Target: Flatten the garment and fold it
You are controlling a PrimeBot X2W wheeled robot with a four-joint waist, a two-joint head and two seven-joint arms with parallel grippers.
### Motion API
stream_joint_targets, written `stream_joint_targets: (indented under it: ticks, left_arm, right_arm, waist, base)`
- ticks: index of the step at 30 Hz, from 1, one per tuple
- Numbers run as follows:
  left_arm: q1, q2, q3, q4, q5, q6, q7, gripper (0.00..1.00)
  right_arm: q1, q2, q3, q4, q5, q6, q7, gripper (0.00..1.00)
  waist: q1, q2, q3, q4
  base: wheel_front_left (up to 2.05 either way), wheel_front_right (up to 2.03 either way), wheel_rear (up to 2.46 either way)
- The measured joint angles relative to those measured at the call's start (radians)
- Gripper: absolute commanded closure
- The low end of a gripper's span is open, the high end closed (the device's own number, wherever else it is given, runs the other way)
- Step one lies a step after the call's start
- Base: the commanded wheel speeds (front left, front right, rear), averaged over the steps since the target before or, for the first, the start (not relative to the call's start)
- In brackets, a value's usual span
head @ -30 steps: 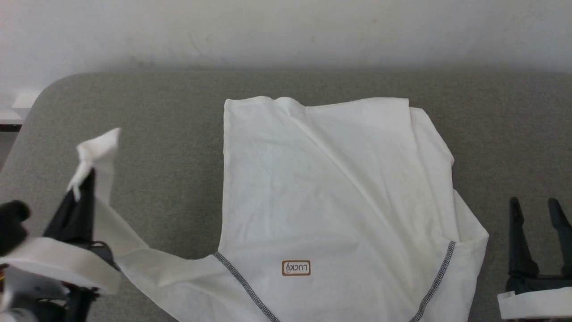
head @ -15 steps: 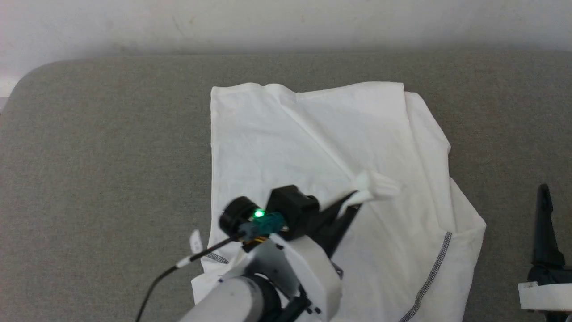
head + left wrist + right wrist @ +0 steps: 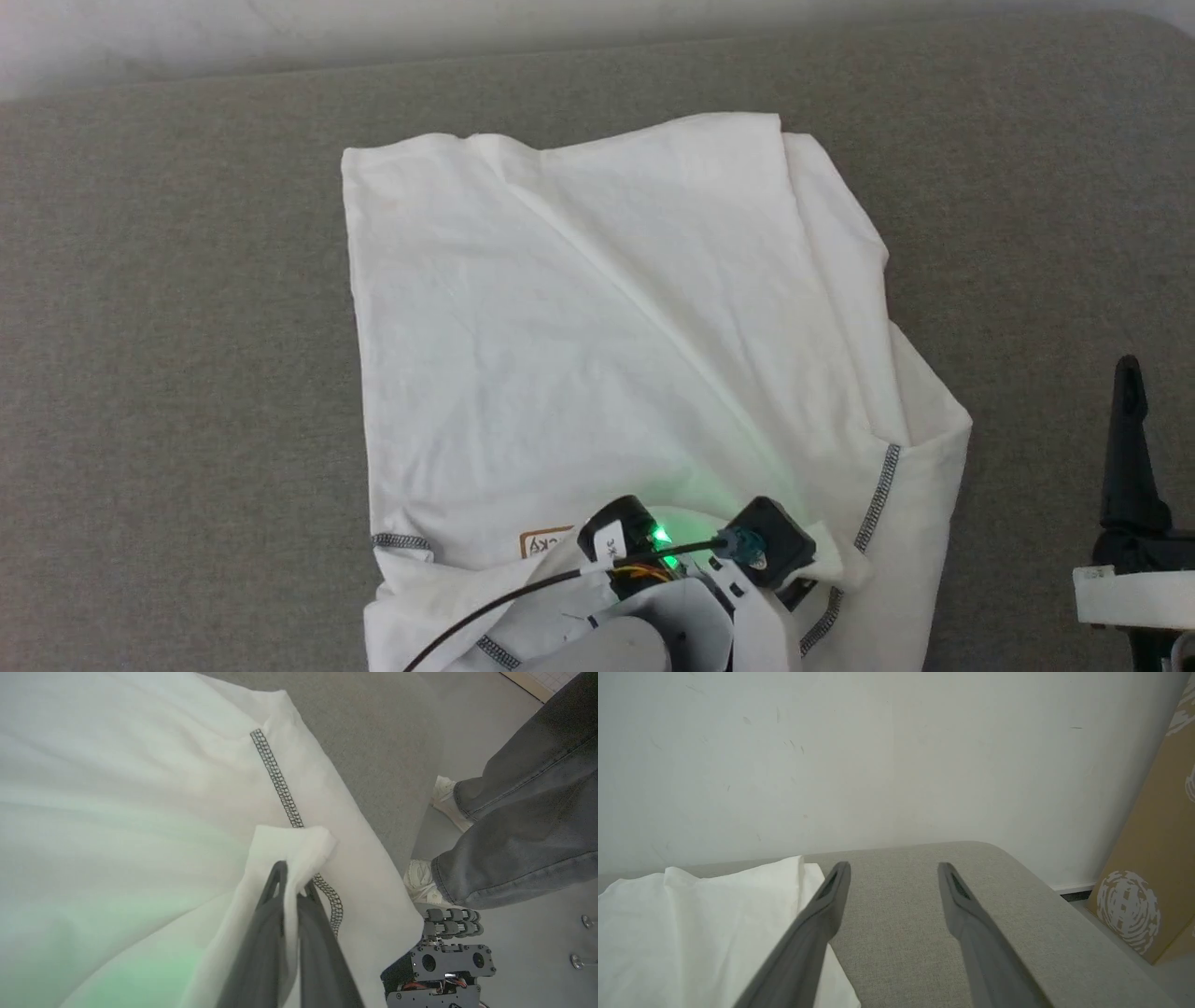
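One white shirt [image 3: 579,308] is seen on one grey padded table [image 3: 187,327]. One brown label [image 3: 543,541] is counted on the shirt. Two grippers are counted, the left gripper [image 3: 292,882] and the right gripper [image 3: 894,868]. Two legs [image 3: 537,765], two white shoes [image 3: 446,798] and one brown box [image 3: 1157,858] are also seen.

A grey fabric-covered table [image 3: 896,952] with a rounded corner stretches ahead of the right gripper [image 3: 894,868] to a scuffed white wall [image 3: 878,765]; a patterned cardboard box [image 3: 1157,858] stands at that gripper's right.
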Motion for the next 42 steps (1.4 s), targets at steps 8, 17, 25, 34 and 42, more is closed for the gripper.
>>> stream_joint_targets:
  ticks: [8, 17, 25, 34, 42]
  left_arm:
    - [-0.015, -0.027, -0.053, 0.165, -0.026, -0.020, -0.024, 1.00]
    - [-0.033, -0.034, -0.095, 0.183, -0.139, -0.006, -0.078, 0.00]
    - [-0.032, -0.032, -0.058, 0.067, -0.304, 0.017, -0.057, 0.00]
    - [-0.029, 0.098, 0.208, -0.188, -0.333, 0.156, -0.233, 0.00]
    - [0.093, 0.318, 0.473, -0.351, -0.303, 0.259, -0.466, 0.00]
  right_arm:
    - [-0.015, 0.000, 0.021, 0.018, 0.000, 0.000, -0.007, 0.00]
    - [-0.014, 0.000, 0.021, 0.027, -0.010, 0.000, 0.005, 0.00]
    - [0.011, 0.000, 0.018, 0.027, -0.020, 0.000, 0.030, 0.00]
    - [0.031, 0.000, 0.032, 0.015, -0.020, 0.000, 0.048, 0.00]
    - [0.031, 0.000, 0.030, 0.015, -0.016, 0.000, 0.046, 0.00]
  waist:
    - [-0.0002, 0.0000, 0.032, -0.049]
    - [-0.0001, -0.0001, -0.003, -0.039]
    - [-0.0003, 0.0000, -0.079, 0.000]
    - [-0.0003, -0.0001, -0.145, 0.066]
    - [-0.0003, -0.0001, -0.161, 0.096]
  base:
    - [0.00, 0.00, 0.00]
    - [0.00, 0.00, 0.00]
    - [0.00, 0.00, 0.00]
    - [0.00, 0.00, 0.00]
    - [0.00, 0.00, 0.00]
